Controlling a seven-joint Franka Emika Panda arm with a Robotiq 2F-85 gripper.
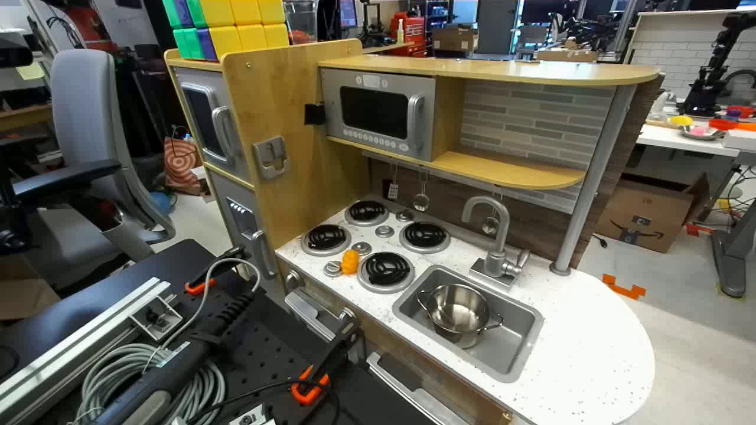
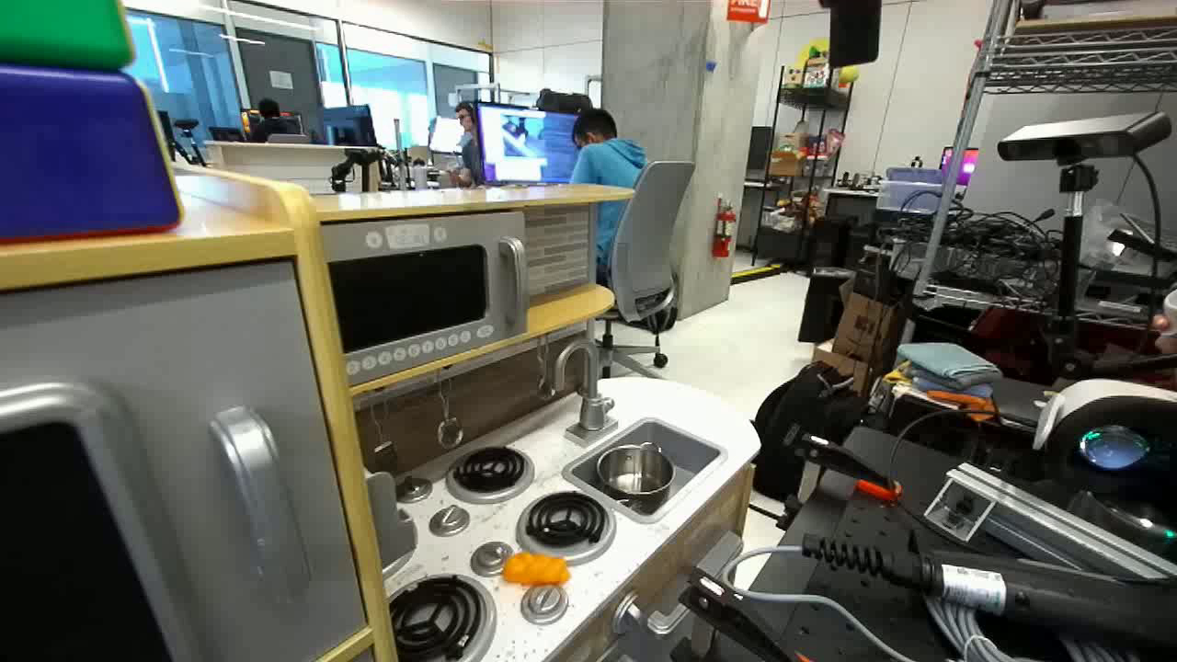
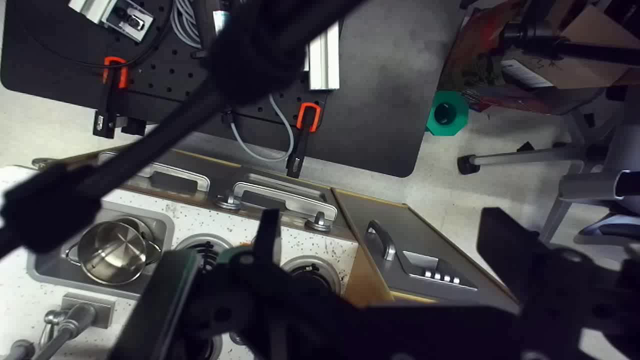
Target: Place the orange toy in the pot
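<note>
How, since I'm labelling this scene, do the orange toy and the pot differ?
The orange toy is bright orange and lumpy; the pot is shiny steel and open-topped. The orange toy is smaller than the pot. The orange toy lies on the counter; the pot sits in the sink. Neither is gripped.

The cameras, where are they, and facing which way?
An exterior view: out front, facing the microwave; I can't spot our robot.
An exterior view: by the fridge, facing the sink; can't tell if robot shows.
Wrist view: on the wrist, facing down at counter and table; open hand shows.
Both exterior views show the orange toy and pot.
</note>
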